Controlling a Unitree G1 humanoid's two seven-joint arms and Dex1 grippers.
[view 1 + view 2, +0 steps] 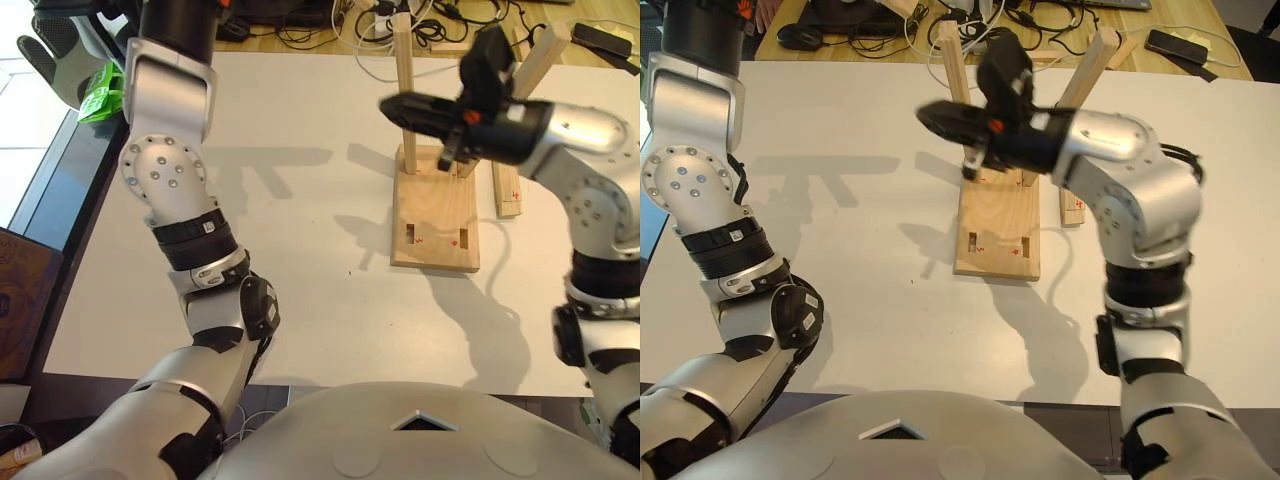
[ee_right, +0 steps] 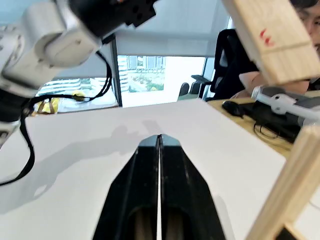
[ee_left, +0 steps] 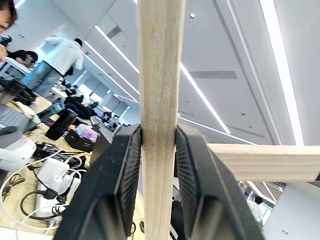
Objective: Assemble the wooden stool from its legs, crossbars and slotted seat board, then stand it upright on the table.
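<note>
Jaws of the left gripper [image 3: 159, 137] are clenched on a pale, square-sided wooden stool leg [image 3: 160, 65]. The leg runs straight up between the two black ribbed fingers [image 3: 127, 170] and presses against both. A second pale wooden bar, a crossbar [image 3: 265, 162], meets that leg at a right angle just beyond the fingertips. Behind them is an office ceiling [image 3: 240, 60] with long strip lights.

Jaws of the right gripper [image 1: 392, 103] are pressed together with nothing between them. The right wrist view shows its two black fingers [image 2: 140, 190] meeting along a thin line. This gripper hangs in the air above the far end of a flat, rectangular, light wooden seat board [image 1: 435, 225], apart from it, with its tip pointing toward the robot's left.

The seat board lies on a white table [image 1: 300, 250], on the robot's right side, with small slots marked in red near its nearer end. Two more pale wooden legs rise from its far end. One is an upright leg [image 1: 405, 55], close by the right gripper's fingertips. The other is a leaning leg [image 1: 540, 50], behind that gripper's wrist. Whether the fingertips touch the upright leg cannot be told. Another short wooden piece [image 1: 505, 190] lies flat on the table just beside the board's right edge.
</note>
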